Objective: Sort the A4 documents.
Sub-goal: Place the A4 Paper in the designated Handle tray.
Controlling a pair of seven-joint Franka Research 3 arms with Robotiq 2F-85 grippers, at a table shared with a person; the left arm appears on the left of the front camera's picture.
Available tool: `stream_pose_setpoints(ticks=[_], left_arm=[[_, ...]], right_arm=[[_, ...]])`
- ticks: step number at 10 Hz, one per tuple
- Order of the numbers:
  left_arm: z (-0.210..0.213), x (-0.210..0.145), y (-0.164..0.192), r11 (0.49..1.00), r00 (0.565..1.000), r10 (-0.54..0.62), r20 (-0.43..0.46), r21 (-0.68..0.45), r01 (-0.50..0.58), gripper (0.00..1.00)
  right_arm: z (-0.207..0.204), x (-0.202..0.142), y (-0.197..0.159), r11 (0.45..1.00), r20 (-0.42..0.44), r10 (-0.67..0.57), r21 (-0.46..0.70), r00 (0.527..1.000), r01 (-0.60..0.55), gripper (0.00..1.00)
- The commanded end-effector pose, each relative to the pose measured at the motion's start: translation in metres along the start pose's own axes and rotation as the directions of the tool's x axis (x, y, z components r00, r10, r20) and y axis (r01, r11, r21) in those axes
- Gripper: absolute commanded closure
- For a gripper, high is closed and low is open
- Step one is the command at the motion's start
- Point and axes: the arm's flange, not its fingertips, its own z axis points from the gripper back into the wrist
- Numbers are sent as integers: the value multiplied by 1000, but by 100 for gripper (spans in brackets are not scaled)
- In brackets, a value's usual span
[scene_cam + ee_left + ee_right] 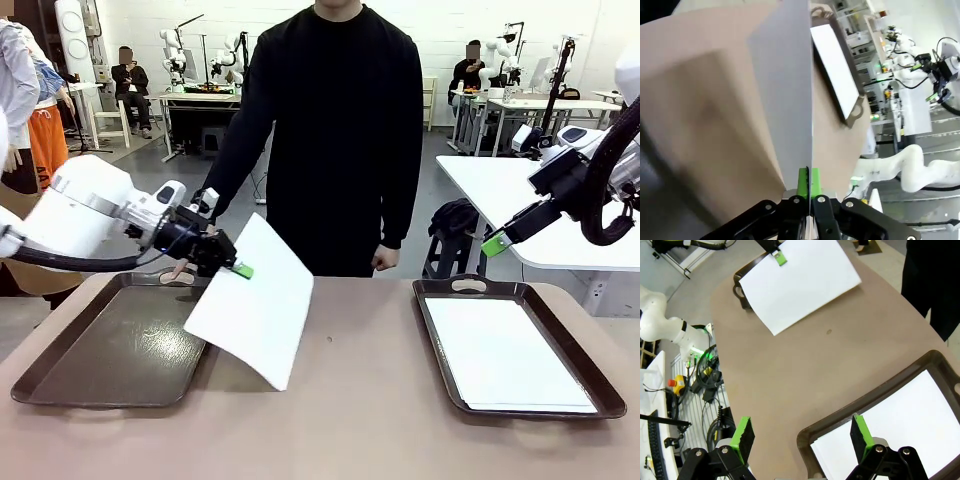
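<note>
Counter (pixel 350 410): I see a bare tan top between two dark trays.
Left tray (pixel 110 350): dark and glossy, on my left side, with no paper showing in it.
Right tray (pixel 590 375): holds a stack of white sheets (pixel 505 350), lying flat inside the rim.
Left gripper (pixel 240 269): its fingers are pinched on the edge of a single white sheet (pixel 255 305); in the left wrist view the green pads (pixel 803 181) meet on the paper's edge.
Held sheet: lifted and tilted, its low corner just above the counter beside the left tray.
Right gripper (pixel 800 435): fingers spread wide, gripping nothing, hovering above the right tray's near corner.
Person (pixel 340 130): in black, standing at the far edge, one hand (pixel 180 270) resting at the left tray's far rim.
</note>
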Motion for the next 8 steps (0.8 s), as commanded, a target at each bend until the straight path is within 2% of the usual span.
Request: stream_pose_setpoints(ticks=[1, 3, 6, 8], left_arm=[[15, -23, -1, 998, 1000, 18, -14, 68, -17, 99], [28, -35, 16, 986, 994, 74, -74, 154, -62, 99], [47, -36, 47, 957, 985, 135, -111, 274, -101, 99], [64, -40, 64, 906, 973, 204, -105, 396, -147, 99]], right_arm=[[0, 0, 0, 1000, 5, 5, -3, 1000, -5, 0], [0, 0, 0, 1000, 5, 5, -3, 1000, -5, 0], [0, 0, 0, 1000, 5, 5, -3, 1000, -5, 0], [0, 0, 0, 1000, 5, 5, -3, 1000, -5, 0]])
